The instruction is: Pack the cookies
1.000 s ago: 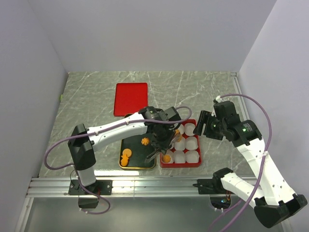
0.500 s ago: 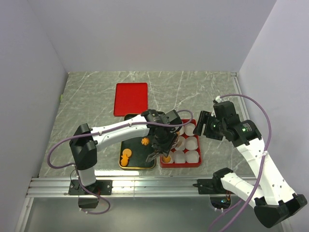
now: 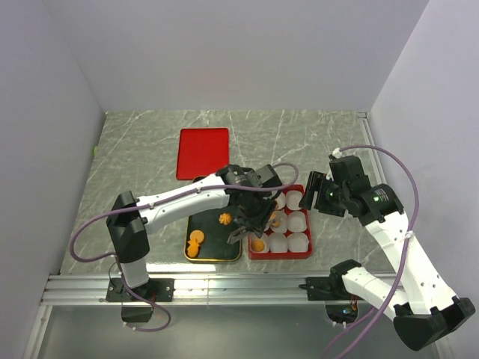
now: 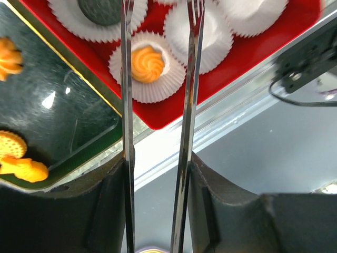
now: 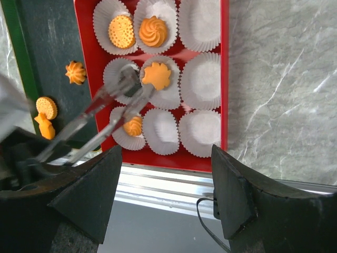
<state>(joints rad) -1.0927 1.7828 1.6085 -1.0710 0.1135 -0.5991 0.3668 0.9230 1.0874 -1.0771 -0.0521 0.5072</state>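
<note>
The left gripper [image 5: 139, 83] hangs over the red box [image 5: 225, 79], its long thin blades apart with nothing between them. Below them an orange swirl cookie [image 4: 148, 62] sits in the near-left paper cup [image 4: 158, 90]. The right gripper [image 3: 317, 193] waits to the right of the box, jaws wide and empty. Three more orange cookies lie in other cups. On the black tray [image 5: 31, 52] to the left lie a loose swirl [image 5: 76, 72], a round biscuit [image 5: 46, 107] and a fish-shaped biscuit [image 5: 45, 128]. These look light, stiff and crumbly, so a gentle pinch across opposite edges seems safest.
</note>
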